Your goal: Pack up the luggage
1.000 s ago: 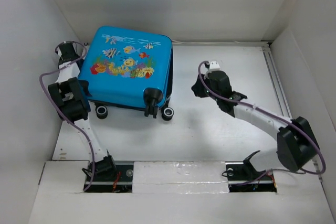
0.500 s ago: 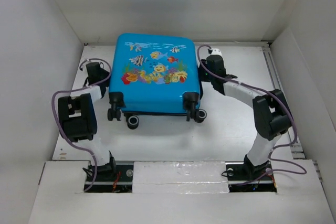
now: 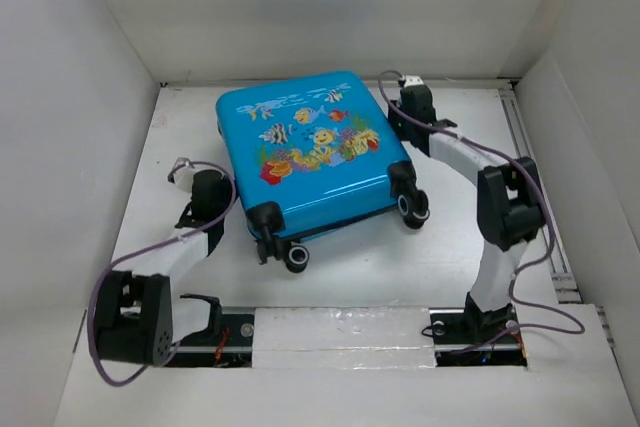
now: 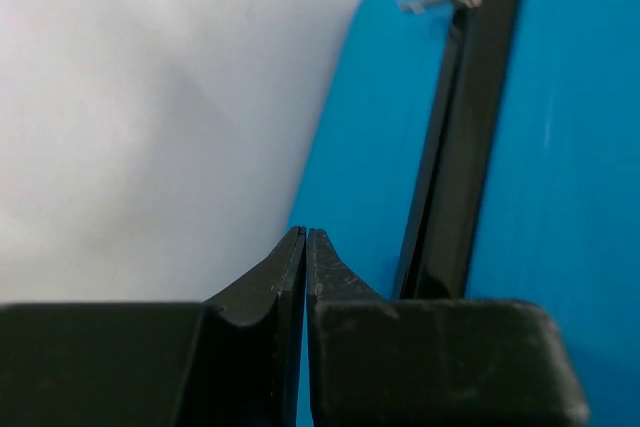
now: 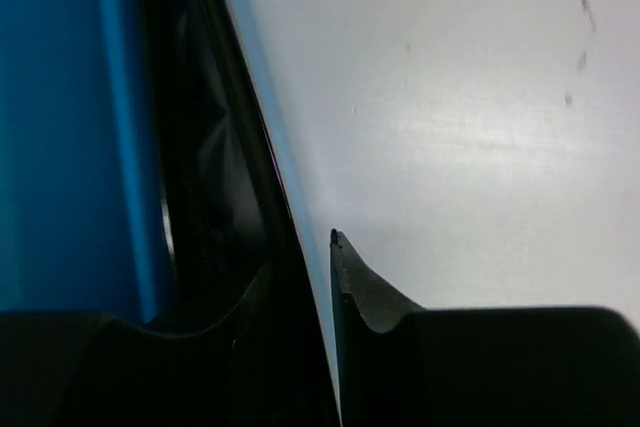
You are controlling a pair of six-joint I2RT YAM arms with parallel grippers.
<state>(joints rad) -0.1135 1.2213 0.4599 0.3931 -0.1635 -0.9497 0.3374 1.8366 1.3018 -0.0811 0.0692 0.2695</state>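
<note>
Since half a second ago the luggage (image 3: 310,152) has swung round on the table (image 3: 420,267), its wheeled end now pointing toward the near right, and the left arm has drawn back toward its base. The case lies flat with the fish print facing up, in the back middle of the table, its black wheels (image 3: 297,258) at the near edge. The left gripper (image 3: 207,190) sits just beside the case's near left corner. From the wrist, its fingers (image 4: 270,282) are pressed tight together with nothing between them, the tips close against the blue shell (image 4: 560,147) and its dark seam. The right gripper (image 3: 410,107) is beside the middle of the case's right side. Its wrist view shows the fingers (image 5: 355,282) narrowly open at the thin blue rim of the shell (image 5: 60,147), beside a dark gap.
</note>
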